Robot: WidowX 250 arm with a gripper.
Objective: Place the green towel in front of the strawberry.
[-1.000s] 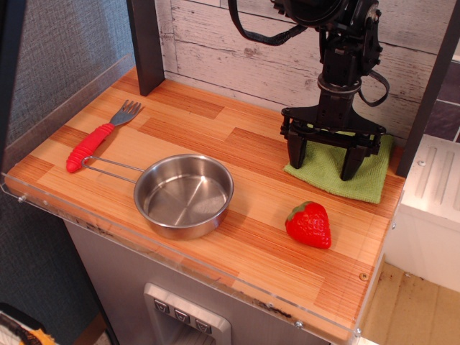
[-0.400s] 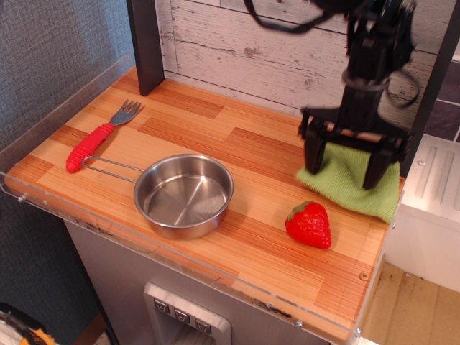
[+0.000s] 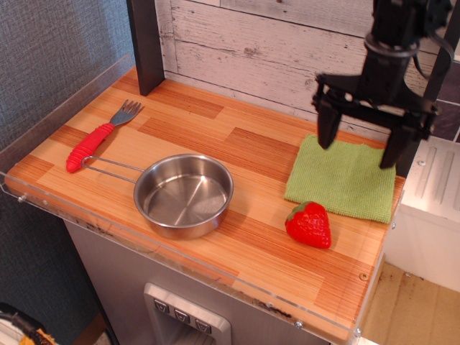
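The green towel (image 3: 341, 178) lies flat on the wooden counter at the back right, just behind the strawberry. The strawberry (image 3: 309, 224) is glossy red with a small green cap and sits near the right front, almost touching the towel's front edge. My gripper (image 3: 358, 149) hangs above the towel's far edge with its two black fingers spread wide apart and nothing between them. It is clear of the cloth.
A steel bowl (image 3: 184, 195) with a wire handle stands at the middle front. A red-handled fork (image 3: 97, 138) lies at the left. A dark post (image 3: 146, 43) stands at the back left. A clear plastic lip (image 3: 180, 262) runs along the counter's front edge.
The gripper has let go of the towel and risen up and to the right. The towel, on the counter under the open fingers 0.4 s ago, now lies flat.
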